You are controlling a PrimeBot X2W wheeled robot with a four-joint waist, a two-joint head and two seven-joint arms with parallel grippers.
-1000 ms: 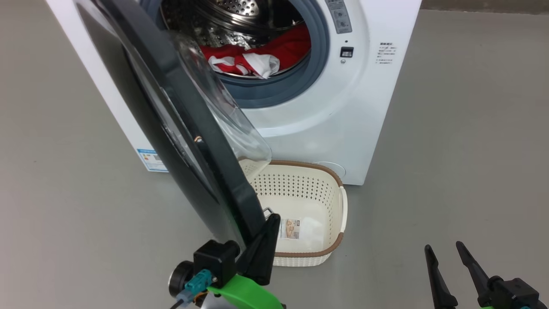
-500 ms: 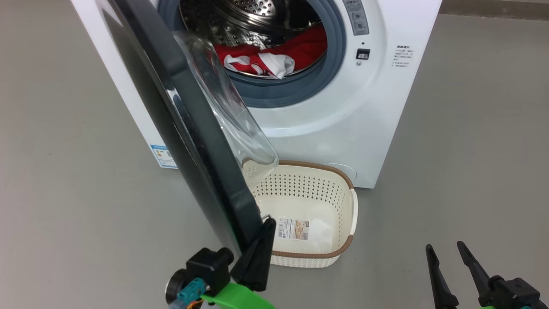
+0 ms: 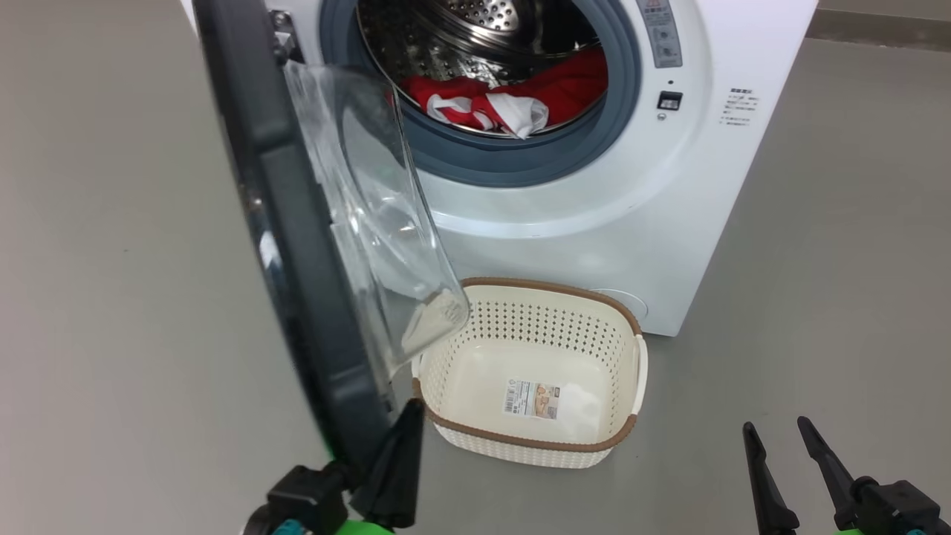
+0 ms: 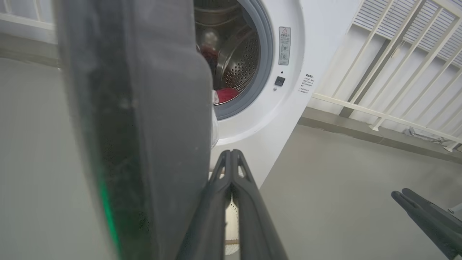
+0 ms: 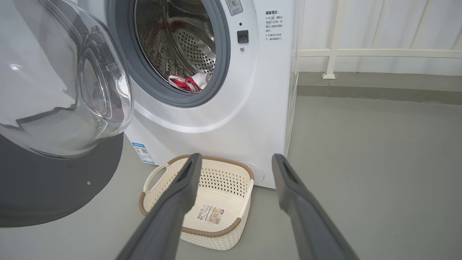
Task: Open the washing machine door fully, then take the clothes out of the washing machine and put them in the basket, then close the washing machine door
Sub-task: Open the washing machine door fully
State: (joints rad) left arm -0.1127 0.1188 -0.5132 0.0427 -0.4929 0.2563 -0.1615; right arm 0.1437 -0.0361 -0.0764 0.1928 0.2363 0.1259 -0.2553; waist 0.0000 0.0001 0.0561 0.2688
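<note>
The washing machine (image 3: 594, 223) stands with its drum open, and the red and white clothes (image 3: 513, 100) lie inside. The washing machine door (image 3: 282, 223) is swung out to the left, nearly edge-on, with its glass bowl (image 3: 371, 223) facing the machine. My left gripper (image 3: 411, 410) is shut with nothing in it and rests against the inner side of the door's lower rim (image 4: 137, 126), beside its shut fingertips (image 4: 231, 154). The basket (image 3: 550, 286) sits empty on the floor below the drum. My right gripper (image 3: 774, 425) hangs open at the lower right, apart from everything. Its wrist view looks over the basket (image 5: 209, 232) to the clothes (image 5: 187, 82).
Grey floor lies all round the machine. A white railing (image 4: 379, 115) and a raised kerb run behind and to the right of it. A blue label (image 5: 142, 151) is stuck low on the machine's left side. The basket holds only a paper label (image 3: 531, 397).
The door has swung farther open to the left, and my left gripper has gone left and down with it. The head camera has shifted too. The right gripper has stayed put.
</note>
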